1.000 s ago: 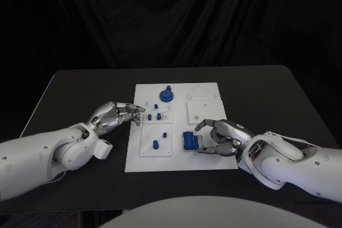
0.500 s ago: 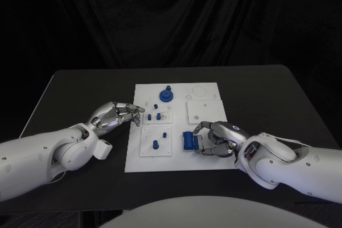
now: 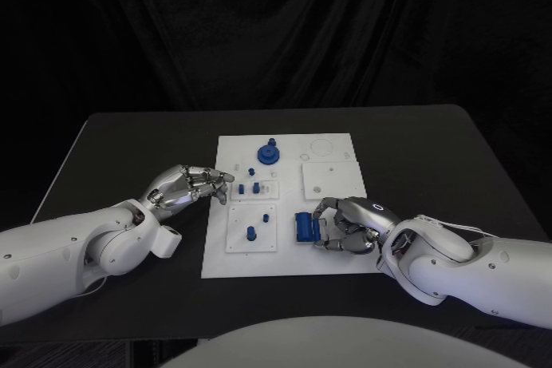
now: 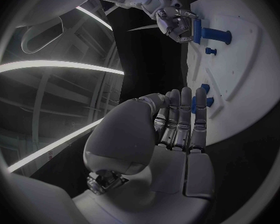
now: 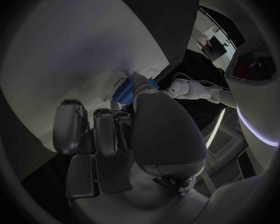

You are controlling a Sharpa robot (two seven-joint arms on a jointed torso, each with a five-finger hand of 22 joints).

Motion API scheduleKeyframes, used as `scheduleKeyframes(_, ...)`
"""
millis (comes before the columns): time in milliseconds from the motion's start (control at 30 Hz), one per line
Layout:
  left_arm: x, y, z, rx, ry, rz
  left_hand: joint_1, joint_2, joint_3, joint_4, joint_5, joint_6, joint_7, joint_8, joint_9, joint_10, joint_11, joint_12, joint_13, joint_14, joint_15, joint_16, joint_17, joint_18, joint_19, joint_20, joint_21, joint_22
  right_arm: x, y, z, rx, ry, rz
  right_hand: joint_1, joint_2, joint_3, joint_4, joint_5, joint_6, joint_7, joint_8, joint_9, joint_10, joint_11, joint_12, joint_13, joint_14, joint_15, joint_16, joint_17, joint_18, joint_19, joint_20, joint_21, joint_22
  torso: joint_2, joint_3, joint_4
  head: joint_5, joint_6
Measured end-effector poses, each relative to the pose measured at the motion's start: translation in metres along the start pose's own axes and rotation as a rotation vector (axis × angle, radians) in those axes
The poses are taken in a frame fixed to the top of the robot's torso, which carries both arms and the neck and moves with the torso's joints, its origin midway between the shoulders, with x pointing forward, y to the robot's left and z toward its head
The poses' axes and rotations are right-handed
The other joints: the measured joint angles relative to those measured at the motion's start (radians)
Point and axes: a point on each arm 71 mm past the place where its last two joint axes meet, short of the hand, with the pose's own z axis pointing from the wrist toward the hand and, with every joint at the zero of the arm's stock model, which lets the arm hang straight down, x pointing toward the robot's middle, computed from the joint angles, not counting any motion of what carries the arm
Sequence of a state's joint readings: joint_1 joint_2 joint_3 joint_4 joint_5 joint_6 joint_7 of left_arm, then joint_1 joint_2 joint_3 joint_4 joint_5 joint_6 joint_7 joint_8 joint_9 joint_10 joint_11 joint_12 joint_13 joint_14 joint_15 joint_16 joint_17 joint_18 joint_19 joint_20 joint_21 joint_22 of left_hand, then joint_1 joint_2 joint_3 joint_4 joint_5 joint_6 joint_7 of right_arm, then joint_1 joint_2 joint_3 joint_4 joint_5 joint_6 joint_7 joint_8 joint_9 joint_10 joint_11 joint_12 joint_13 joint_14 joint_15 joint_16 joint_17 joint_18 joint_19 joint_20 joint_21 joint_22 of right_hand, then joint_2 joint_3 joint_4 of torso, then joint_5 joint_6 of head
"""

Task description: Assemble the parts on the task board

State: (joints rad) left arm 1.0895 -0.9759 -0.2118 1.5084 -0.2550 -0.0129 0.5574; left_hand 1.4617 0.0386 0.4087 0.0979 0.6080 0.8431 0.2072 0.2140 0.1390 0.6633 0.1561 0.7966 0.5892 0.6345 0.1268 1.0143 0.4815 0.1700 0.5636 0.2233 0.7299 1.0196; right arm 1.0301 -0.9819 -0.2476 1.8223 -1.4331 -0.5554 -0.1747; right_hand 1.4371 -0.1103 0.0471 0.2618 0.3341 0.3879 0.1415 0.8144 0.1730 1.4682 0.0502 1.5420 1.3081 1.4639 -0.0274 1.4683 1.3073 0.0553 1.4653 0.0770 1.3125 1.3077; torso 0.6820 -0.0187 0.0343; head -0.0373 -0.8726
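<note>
The white task board (image 3: 336,178) lies mid-table. On its near right part a blue cylinder (image 3: 304,226) lies on its side. My right hand (image 3: 348,224) has its fingers at the ends of the narrow blue piece just right of it; the cylinder (image 5: 123,90) shows just past the fingertips of that hand (image 5: 134,124). My left hand (image 3: 190,184) rests at the board's left edge with fingers curled together and nothing in them. In the left wrist view, the left hand (image 4: 177,129) points at two small blue pegs (image 4: 202,102).
A blue round part with a peg (image 3: 267,152) stands at the board's far side. Two small blue pegs (image 3: 247,190) sit in a left sub-plate. Another sub-plate holds a small peg (image 3: 266,218) and an upright pin (image 3: 249,235). Black table (image 3: 138,144) surrounds the board.
My right hand has barely moved beside the blue cylinder and its fingers have not curled in further. The left hand has not moved.
</note>
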Motion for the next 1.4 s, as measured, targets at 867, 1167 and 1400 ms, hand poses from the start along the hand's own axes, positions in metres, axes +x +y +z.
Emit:
scheduleKeyframes(867,0.0,0.003,-0.001,-0.007,0.002,-0.004,0.004,0.004,-0.002,0.002,0.0,0.0,0.0,0.0,0.0,0.0,0.0,0.0,-0.004,0.0,0.0,0.0,-0.004,0.0,0.0,0.0,0.0,0.0,-0.001,0.002,-0.006,-0.013,-0.019,0.004,0.009,0.004,0.023,-0.036,0.208,0.036,0.0,0.091,0.014,0.0,0.0,0.0,0.0,0.0,0.0,0.0,0.0,0.0,0.0,0.0,-0.004,0.0,0.0,0.0,-0.0003,0.002,0.0)
scheduleKeyframes(1167,0.0,0.003,-0.002,-0.009,0.002,-0.005,0.005,0.005,-0.003,0.003,0.0,0.0,0.0,0.0,0.0,0.0,0.0,0.0,-0.006,0.0,0.0,0.0,-0.005,0.0,0.0,0.0,0.0,0.0,-0.007,0.0,-0.014,-0.009,-0.048,0.011,0.0,0.012,0.025,-0.033,0.215,0.038,0.002,0.093,0.014,0.0,0.0,0.0,0.0,0.0,0.0,0.0,0.0,0.0,0.0,0.0,-0.004,0.0,0.0,0.0,-0.0005,0.003,0.0)
scheduleKeyframes(1400,0.0,0.003,-0.002,-0.01,0.002,-0.005,0.005,0.005,-0.003,0.003,0.0,0.0,0.0,0.0,0.0,0.0,0.0,0.0,-0.006,0.0,0.0,0.0,-0.005,0.0,0.0,0.0,0.0,0.0,-0.009,-0.003,-0.017,-0.001,-0.055,0.01,-0.006,0.012,0.025,-0.033,0.215,0.038,0.001,0.093,0.014,0.0,0.0,0.0,0.0,0.0,0.0,0.0,0.0,0.0,0.0,0.0,-0.004,0.0,-0.001,0.0002,-0.0009,0.004,0.0)
